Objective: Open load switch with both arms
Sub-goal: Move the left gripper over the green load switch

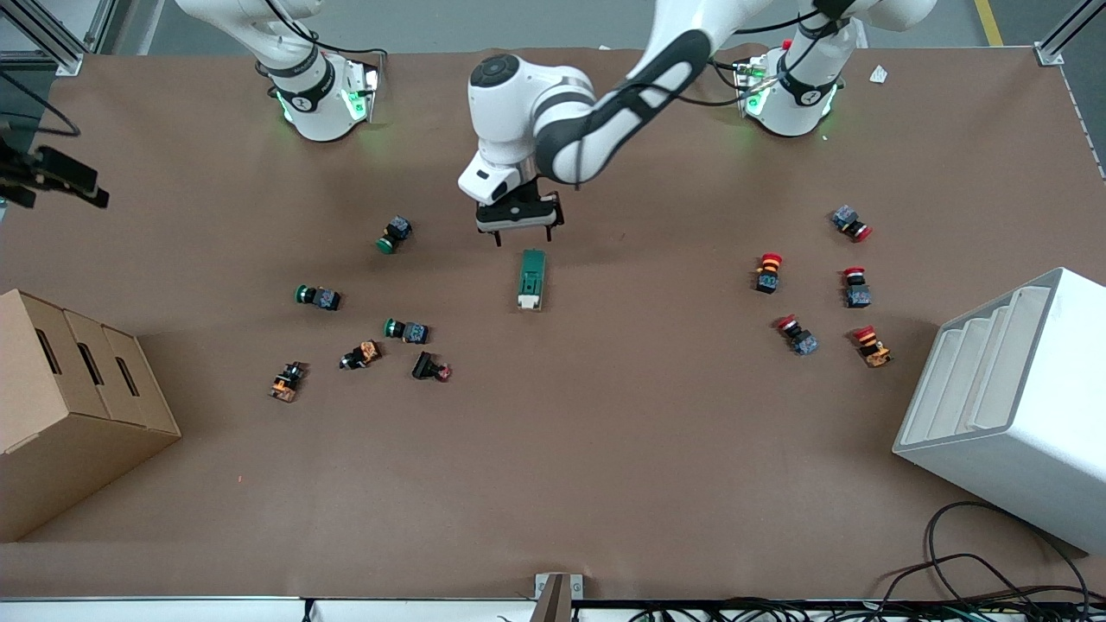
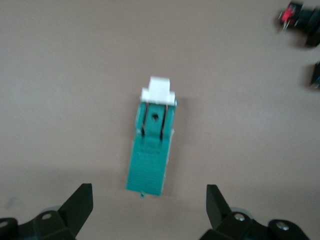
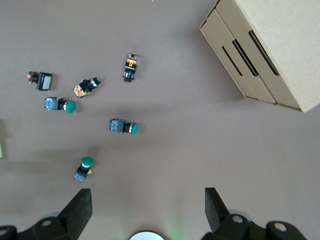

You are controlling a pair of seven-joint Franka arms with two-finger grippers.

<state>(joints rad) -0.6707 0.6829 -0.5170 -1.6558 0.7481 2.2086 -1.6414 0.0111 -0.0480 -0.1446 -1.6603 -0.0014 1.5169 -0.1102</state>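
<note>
- Nearest the front camera, a cardboard box (image 1: 69,406) sits at the right arm's end of the table (image 1: 553,484) and a white rack (image 1: 1011,406) at the left arm's end.
- Farther in, green-capped buttons (image 1: 406,330) and other small parts lie toward the right arm's end; red-capped buttons (image 1: 797,334) lie toward the left arm's end.
- Between those groups, mid-table, the switch (image 1: 530,279) lies flat and alone, its white toggle (image 2: 158,91) at the end nearer the front camera.
- Over the table just past the switch's green end, the left gripper (image 1: 518,226) hangs with fingers (image 2: 77,202) spread wide, touching nothing.
- Farthest, the right gripper (image 3: 147,210) waits high over its own base (image 1: 324,99), fingers apart and empty; the front view shows only part of it.
</note>
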